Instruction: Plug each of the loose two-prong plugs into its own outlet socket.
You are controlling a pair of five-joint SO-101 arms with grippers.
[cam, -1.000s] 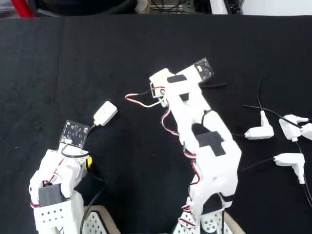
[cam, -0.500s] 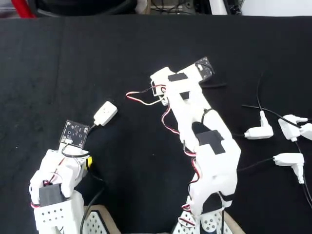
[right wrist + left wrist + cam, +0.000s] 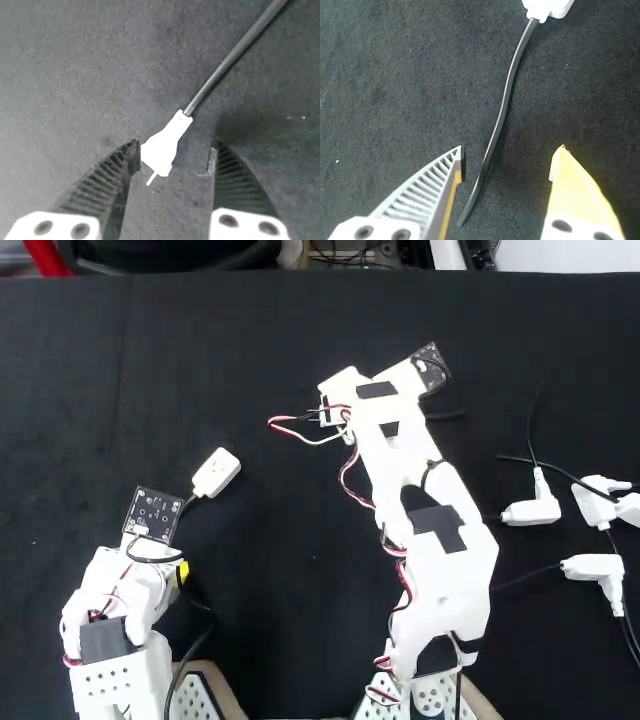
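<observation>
Jaws of the right gripper [image 3: 174, 150] stand wide apart, holding nothing, astride a white two-prong plug [image 3: 162, 145] lying on the black cloth [image 3: 75, 60]. The left gripper [image 3: 511, 150] gapes empty over the black cable [image 3: 502, 115] of a white outlet socket [image 3: 547, 6].

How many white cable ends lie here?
8 cable ends: one ahead of the left gripper, six joined in three pairs by the table's right edge, one between the right gripper's jaws. More may be hidden.

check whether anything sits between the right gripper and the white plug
Nothing visible does. The white plug lies on the black cloth inside the open right gripper, off-centre towards one side.
</observation>
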